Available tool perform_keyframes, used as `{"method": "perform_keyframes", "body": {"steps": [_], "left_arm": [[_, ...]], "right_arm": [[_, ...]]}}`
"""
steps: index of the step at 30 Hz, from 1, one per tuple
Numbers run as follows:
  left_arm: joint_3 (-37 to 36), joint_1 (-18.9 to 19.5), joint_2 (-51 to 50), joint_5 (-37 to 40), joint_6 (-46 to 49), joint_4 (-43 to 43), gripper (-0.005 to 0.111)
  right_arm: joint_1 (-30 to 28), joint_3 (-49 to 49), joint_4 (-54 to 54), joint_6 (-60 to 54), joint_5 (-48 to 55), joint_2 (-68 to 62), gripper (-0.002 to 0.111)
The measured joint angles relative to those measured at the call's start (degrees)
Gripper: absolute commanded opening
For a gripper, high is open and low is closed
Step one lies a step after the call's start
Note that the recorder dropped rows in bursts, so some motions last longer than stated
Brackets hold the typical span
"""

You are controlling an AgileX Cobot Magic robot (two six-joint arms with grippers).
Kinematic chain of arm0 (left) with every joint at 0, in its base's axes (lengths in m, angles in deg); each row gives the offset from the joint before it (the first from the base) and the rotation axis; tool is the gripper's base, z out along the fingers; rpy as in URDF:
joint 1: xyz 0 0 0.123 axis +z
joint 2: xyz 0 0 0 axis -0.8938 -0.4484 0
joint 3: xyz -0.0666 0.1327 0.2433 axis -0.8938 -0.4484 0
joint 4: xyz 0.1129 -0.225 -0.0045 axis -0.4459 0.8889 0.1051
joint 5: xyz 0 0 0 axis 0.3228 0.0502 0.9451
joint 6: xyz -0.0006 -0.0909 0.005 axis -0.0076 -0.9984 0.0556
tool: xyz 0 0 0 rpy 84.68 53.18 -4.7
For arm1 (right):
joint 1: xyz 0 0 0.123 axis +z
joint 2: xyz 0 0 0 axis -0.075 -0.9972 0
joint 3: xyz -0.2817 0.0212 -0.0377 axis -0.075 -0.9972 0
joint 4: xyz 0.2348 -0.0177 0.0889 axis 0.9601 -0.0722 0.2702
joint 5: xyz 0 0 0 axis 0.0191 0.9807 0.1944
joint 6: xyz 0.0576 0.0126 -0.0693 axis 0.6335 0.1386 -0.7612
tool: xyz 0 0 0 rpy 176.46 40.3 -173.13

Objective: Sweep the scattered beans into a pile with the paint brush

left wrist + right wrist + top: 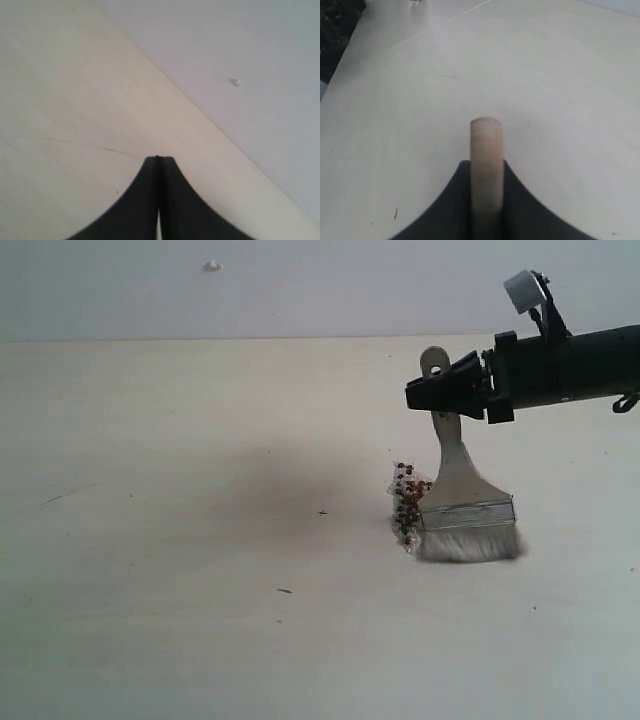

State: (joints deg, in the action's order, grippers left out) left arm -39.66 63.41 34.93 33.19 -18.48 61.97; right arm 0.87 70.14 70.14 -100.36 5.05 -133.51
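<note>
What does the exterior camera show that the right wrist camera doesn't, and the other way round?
Only the exterior view shows the beans, clustered beside the bristles of the paint brush on the table. Only the right wrist view shows a dark shape past the table's edge. Both show the right gripper shut on the brush handle.

The right pincer (426, 395) clamps the paint brush (462, 495) by its handle, upright, bristles pressed on the pale counter (180, 540). The beans (406, 502) sit bunched against the brush's left edge.
</note>
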Motion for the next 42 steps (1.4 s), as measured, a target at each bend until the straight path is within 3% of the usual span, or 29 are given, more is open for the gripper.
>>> {"method": "perform_keyframes", "body": {"steps": [10,42], "left_arm": [[0.0,0.0,0.0,0.0,0.0,0.0,0.000],[0.0,0.0,0.0,0.0,0.0,0.0,0.000]], "right_arm": [[0.0,0.0,-3.8,3.8,-2.0,4.3,0.000],[0.0,0.0,-2.0,10.2,-2.3,17.2,0.000]]}}
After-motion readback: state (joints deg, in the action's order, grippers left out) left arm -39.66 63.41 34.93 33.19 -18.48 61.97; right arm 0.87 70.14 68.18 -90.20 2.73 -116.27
